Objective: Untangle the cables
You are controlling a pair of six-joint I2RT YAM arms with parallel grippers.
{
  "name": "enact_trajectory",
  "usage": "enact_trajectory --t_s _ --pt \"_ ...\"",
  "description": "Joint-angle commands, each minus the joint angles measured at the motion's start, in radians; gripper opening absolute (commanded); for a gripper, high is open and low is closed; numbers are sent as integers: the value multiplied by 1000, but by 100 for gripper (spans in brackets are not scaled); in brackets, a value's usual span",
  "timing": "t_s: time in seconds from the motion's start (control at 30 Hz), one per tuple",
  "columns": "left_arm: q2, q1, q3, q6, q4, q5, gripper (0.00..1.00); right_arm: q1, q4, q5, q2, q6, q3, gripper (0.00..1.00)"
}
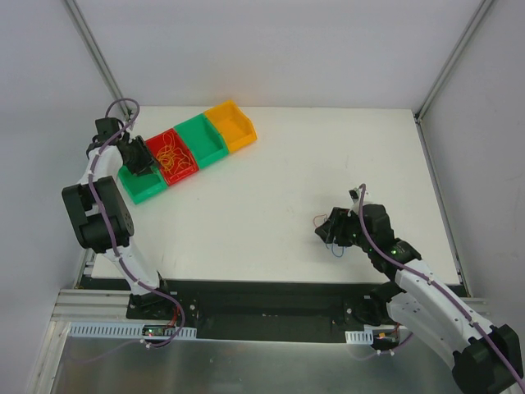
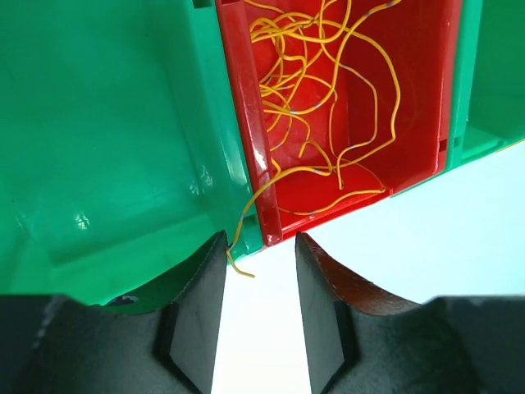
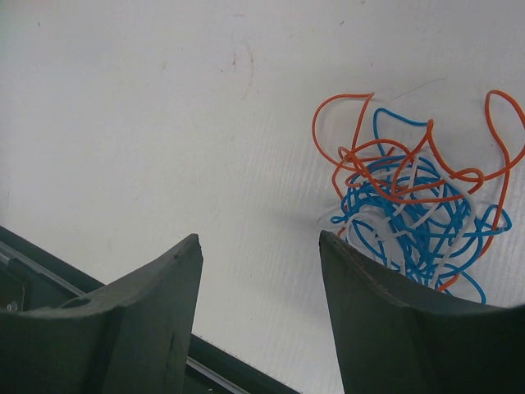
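**A:** Where do the cables lie?

**B:** In two places. A clump of cables [image 3: 410,209], orange, blue and white, lies on the desk [image 1: 271,189] towards its right side, nearer the near edge than the far one. Loose yellow cables [image 2: 320,90] fill the red bin [image 2: 243,107], second in a row of bins by the far left corner.

**A:** Does the top view show the colours?

**B:** Barely. There the clump is a few thin loops beside the right gripper [image 3: 258,246]. Only the right wrist view shows it as tangled, just beside one finger and not between the two.

**A:** And its jaws?

**B:** Apart, with bare desk between them.

**A:** The left gripper [image 2: 259,246]?

**B:** From above it hangs over the end green bin [image 2: 98,123] and the red one. Its wrist view shows the jaws apart and nothing clamped. One yellow strand droops over the red bin's near corner and ends beside a finger [image 2: 201,295]. I cannot tell whether they touch.
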Motion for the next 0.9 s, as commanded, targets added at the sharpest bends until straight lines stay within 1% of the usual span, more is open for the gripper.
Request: enact_trajectory --t_s 0.0,0.07,0.17,0.2,0.3,0.37,0.47,0.5,0.73,0.87 --pt "-60 -2 -6 -14 -6 20 41 -4 39 -8 0 12 11 62" --pt "-66 -5 -9 -12 -4 13 40 -4 41 -10 2 11 11 62" --pt "-69 -8 -11 -11 -7 -3 26 -4 44 -11 3 15 7 62" --pt "-69 -8 -11 -11 -10 -7 23 -3 47 -13 5 17 5 62" --pt "-74 -10 -9 -9 -12 -21 17 -6 50 -16 3 23 1 62" --pt "-74 -13 -8 -6 -15 -34 12 -3 52 -19 3 23 -1 62" --pt "-85 -22 -2 0 -18 -60 1 -4 53 -22 5 26 -1 62" --pt "-89 -26 0 0 -18 -64 0 -4 53 -24 5 26 -1 62" --pt "-88 -71 40 -24 -17 -103 0 -4 52 -20 -4 25 8 62" --pt "-5 -85 125 -46 -21 -110 0 -4 38 -17 -10 21 18 61"
